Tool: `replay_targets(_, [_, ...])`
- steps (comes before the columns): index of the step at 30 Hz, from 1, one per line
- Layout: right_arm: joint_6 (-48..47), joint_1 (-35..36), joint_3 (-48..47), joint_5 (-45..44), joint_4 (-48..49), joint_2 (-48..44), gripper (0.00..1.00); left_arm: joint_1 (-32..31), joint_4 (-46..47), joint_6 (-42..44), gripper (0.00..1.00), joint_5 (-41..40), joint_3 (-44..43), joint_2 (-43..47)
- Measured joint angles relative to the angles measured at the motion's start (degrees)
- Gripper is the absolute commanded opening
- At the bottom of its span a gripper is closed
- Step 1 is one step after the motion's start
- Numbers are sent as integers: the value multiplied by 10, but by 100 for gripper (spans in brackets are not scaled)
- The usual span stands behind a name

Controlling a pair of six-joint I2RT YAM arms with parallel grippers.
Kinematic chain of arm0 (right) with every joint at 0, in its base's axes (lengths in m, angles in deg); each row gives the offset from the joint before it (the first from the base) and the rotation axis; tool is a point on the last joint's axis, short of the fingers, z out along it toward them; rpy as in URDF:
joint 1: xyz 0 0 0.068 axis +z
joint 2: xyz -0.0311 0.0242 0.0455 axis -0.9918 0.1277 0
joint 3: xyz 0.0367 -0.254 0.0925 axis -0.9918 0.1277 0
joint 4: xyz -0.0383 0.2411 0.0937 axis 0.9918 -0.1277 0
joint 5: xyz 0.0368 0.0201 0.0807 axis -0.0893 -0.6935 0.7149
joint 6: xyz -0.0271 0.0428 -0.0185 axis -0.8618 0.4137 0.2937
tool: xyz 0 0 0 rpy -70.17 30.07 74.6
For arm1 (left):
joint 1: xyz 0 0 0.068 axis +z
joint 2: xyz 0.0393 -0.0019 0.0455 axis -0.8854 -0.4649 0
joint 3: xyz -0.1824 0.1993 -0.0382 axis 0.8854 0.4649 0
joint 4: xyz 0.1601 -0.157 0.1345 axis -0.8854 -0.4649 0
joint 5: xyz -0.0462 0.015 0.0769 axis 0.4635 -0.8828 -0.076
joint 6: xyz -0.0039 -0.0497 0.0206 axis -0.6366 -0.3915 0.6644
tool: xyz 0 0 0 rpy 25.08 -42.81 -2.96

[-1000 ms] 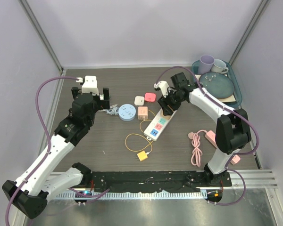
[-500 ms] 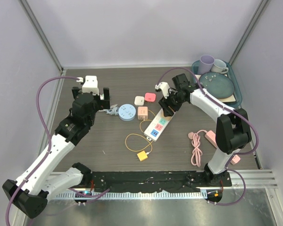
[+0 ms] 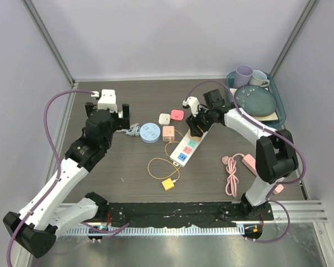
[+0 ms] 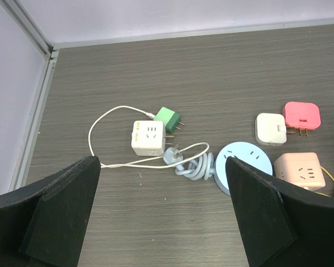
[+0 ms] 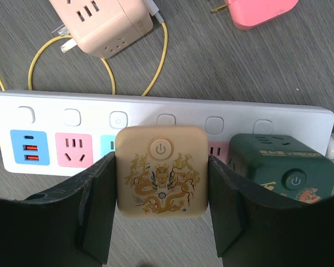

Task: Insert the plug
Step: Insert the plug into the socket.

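Your right gripper [image 5: 160, 186] gripped the tan cube [image 5: 160, 161] over the power strip [image 5: 72, 103], probably not yet seated. Your left gripper [image 4: 161, 214] stood wide open.

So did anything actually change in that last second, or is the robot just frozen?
The right end effector, still clamped on the tan cube plug, eased slightly toward the white power strip. Nothing was grabbed or released. The left end effector stayed open and still, and nothing lying on the table moved.
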Motion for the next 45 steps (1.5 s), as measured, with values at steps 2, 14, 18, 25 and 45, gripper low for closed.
replay_targets(2, [2,0,16,-1,18,-9,1,0,0,2,100,0,0,0])
replay_targets(14, [17,2,94,-28,83,-54,18,0,2,4,100,-6,2,-2])
replay_targets(18, [22,2,103,-38,87,-56,29,0,5,4,100,-6,3,-5])
replay_targets(25, [28,2,107,-40,92,-59,1,0,9,4,100,-7,7,-8])
replay_targets(45, [37,1,83,-34,79,-21,12,0,10,10,100,-16,9,-13])
